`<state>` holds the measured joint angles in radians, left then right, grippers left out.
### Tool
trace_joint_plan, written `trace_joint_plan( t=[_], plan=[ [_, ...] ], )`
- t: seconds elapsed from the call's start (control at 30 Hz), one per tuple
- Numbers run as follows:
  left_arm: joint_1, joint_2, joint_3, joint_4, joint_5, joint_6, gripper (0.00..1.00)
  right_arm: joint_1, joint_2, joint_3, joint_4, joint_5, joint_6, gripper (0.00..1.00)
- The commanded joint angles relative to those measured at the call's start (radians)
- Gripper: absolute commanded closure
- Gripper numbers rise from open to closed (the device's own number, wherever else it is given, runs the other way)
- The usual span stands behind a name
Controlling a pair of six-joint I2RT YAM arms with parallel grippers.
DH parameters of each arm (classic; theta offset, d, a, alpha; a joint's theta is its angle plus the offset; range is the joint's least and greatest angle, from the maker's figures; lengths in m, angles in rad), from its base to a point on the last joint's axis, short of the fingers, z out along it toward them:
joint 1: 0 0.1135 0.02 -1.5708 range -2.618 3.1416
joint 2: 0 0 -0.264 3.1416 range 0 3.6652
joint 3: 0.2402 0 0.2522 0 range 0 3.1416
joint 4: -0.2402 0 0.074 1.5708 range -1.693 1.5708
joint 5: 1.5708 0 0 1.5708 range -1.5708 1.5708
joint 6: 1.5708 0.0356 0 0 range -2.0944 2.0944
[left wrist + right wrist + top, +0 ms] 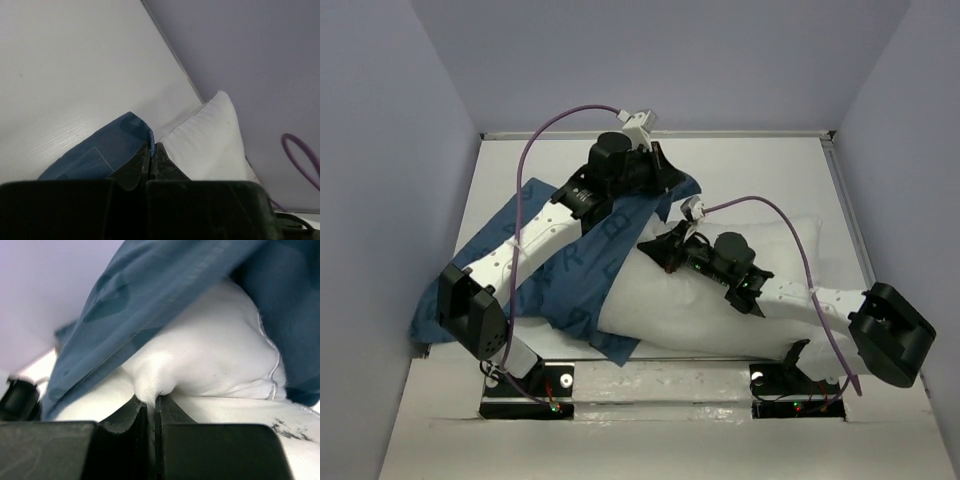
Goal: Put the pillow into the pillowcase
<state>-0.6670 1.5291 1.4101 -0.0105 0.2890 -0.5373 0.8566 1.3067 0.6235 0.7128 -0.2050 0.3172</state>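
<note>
The white pillow (660,310) lies across the table's middle and right. Its left end sits at the mouth of the dark blue pillowcase (575,275), which spreads out to the left. My left gripper (668,180) is at the pillowcase's far corner. In the left wrist view my left gripper (152,146) is shut on the pillowcase (100,155) edge, with the pillow (205,140) corner just beyond. My right gripper (648,245) is at the pillow's upper left end. The right wrist view shows my right gripper (156,401) shut on a pinch of pillow (210,355) fabric, under the lifted pillowcase (150,290).
The white table (760,170) is boxed in by lilac walls at the back and both sides. A purple cable (550,130) loops above the left arm. Another cable (798,240) arcs over the pillow to the right arm, whose elbow (890,335) hangs over the right front.
</note>
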Motion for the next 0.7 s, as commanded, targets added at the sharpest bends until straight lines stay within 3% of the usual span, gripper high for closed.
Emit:
trace_joint_plan(
  t=[0.0,0.13,0.33,0.47,0.5,0.53,0.57,0.6,0.67],
  plan=[
    [-0.1,0.018,0.07,0.306,0.145,-0.214,1.0,-0.005,0.097,-0.071,0.379,0.237,0.17,1.0],
    [-0.164,0.086,0.092,0.386,0.18,-0.28,1.0,-0.025,0.183,-0.065,0.48,0.312,0.243,1.0],
    [-0.219,0.213,0.148,0.506,0.265,-0.403,1.0,-0.025,0.256,-0.011,0.53,0.237,0.24,1.0],
    [-0.226,0.256,0.182,0.469,0.233,-0.351,0.66,-0.034,0.2,-0.077,0.516,0.329,0.218,1.0],
    [-0.22,0.246,0.19,0.41,0.214,-0.32,0.43,-0.044,0.183,-0.096,0.486,0.343,0.229,1.0],
    [-0.214,0.234,0.197,0.364,0.185,-0.282,0.29,-0.054,0.154,-0.122,0.458,0.372,0.241,1.0],
    [-0.203,0.217,0.207,0.309,0.109,-0.236,0.08,-0.074,0.138,-0.139,0.436,0.397,0.255,1.0],
    [-0.203,0.171,0.219,0.222,0.066,-0.133,0.01,-0.088,0.128,-0.155,0.41,0.417,0.275,1.0],
    [-0.203,0.108,0.208,0.166,-0.011,-0.046,0.01,-0.128,0.111,-0.171,0.375,0.424,0.299,1.0]
  ],
)
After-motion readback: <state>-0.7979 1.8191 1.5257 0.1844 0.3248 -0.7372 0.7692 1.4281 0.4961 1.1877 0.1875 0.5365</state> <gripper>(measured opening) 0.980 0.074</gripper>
